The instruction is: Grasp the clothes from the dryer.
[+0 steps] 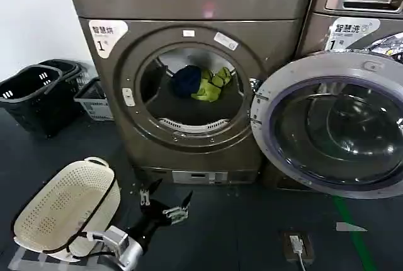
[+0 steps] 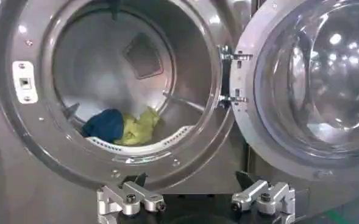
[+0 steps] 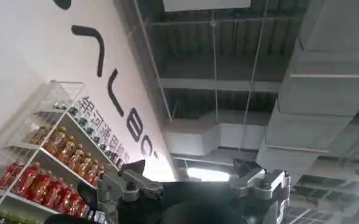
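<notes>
Navy and yellow-green clothes are left ungrasped inside the dryer, the spread left gripper held well short, empty.

The clothes, a navy piece beside a yellow-green one, lie bundled inside the drum of the bronze-grey dryer, door swung open right.
</notes>
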Controlling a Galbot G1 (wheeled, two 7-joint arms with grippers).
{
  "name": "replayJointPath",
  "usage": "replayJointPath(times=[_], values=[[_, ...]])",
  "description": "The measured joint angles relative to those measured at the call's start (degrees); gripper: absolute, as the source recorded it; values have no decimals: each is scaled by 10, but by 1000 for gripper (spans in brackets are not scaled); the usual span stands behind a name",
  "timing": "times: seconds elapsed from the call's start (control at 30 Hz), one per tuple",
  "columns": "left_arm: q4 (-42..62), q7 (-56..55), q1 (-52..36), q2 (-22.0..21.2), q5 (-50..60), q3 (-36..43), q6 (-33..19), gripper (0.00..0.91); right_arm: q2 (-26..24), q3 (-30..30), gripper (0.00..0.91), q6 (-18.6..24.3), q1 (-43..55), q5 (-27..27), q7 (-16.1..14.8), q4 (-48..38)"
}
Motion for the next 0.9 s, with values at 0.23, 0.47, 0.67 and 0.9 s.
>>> replayJointPath(times=[0.23, 0.47, 0.67, 0.9], values=[[9, -3, -7, -2, 4, 6, 1, 907, 0, 2, 907, 1, -4, 0, 0, 0], [13, -9, -4, -3, 17, 9, -1, 907, 1, 1, 907, 3, -6, -6, 3, 0], [13, -20, 0, -5, 22, -1, -4, 907, 0, -1, 907, 11, -10, -24, 3, -7], [5, -45, 8, -7, 34, -12, -7, 907, -5, 2, 907, 22, -10, -17, 5, -13]])
